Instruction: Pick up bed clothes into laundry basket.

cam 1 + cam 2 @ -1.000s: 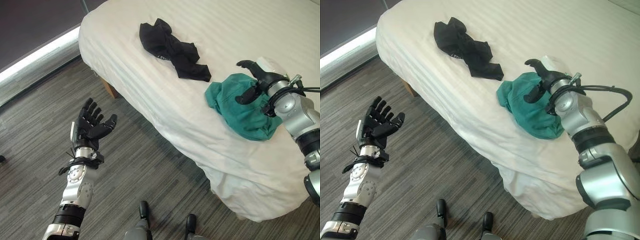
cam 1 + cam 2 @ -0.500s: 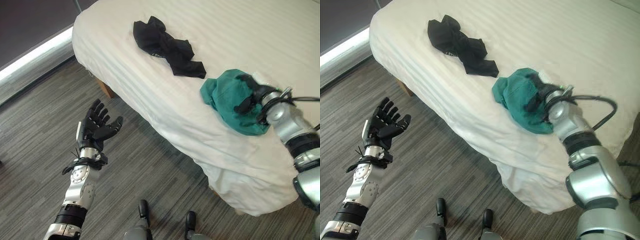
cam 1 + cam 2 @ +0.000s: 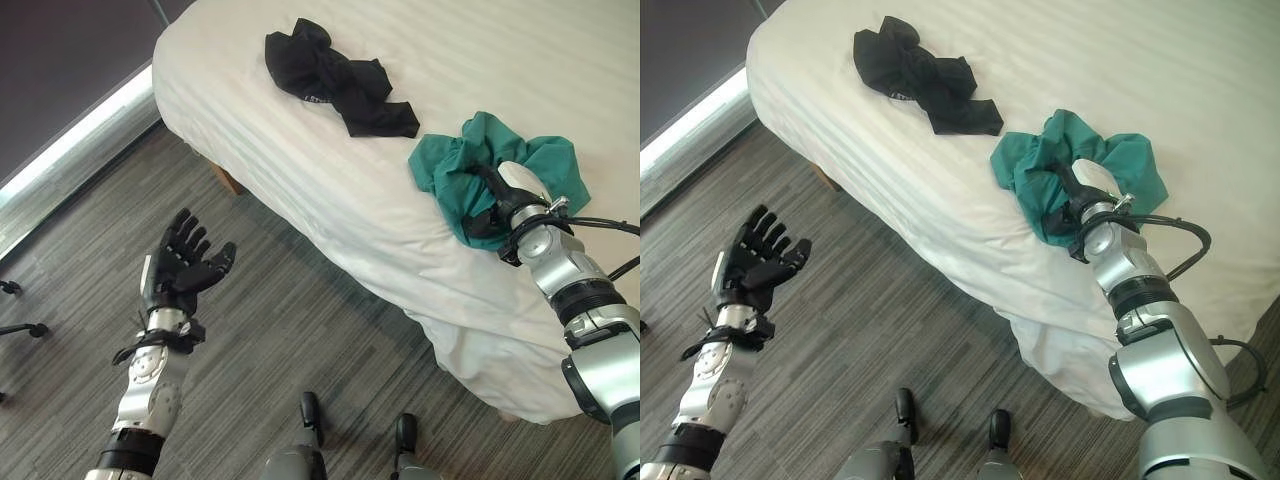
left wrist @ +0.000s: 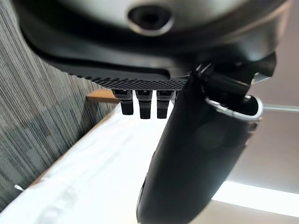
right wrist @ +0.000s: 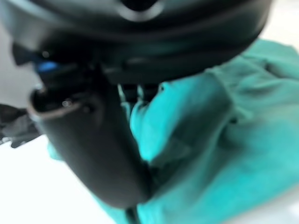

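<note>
Our left hand (image 3: pixel 186 262) stays raised over the floor (image 3: pixel 80 260), fingers spread and holding nothing, as it was 1 second ago. The black garment (image 3: pixel 330 77) lies untouched on the bed (image 3: pixel 300 170). Our right hand (image 3: pixel 497 200), earlier above the green garment (image 3: pixel 452 175), has now sunk into it, fingers still spread in the bunched cloth.

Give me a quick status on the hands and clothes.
Right hand open in green cloth on bed. Left hand open over floor. Black cloth untouched. No basket seen.
</note>
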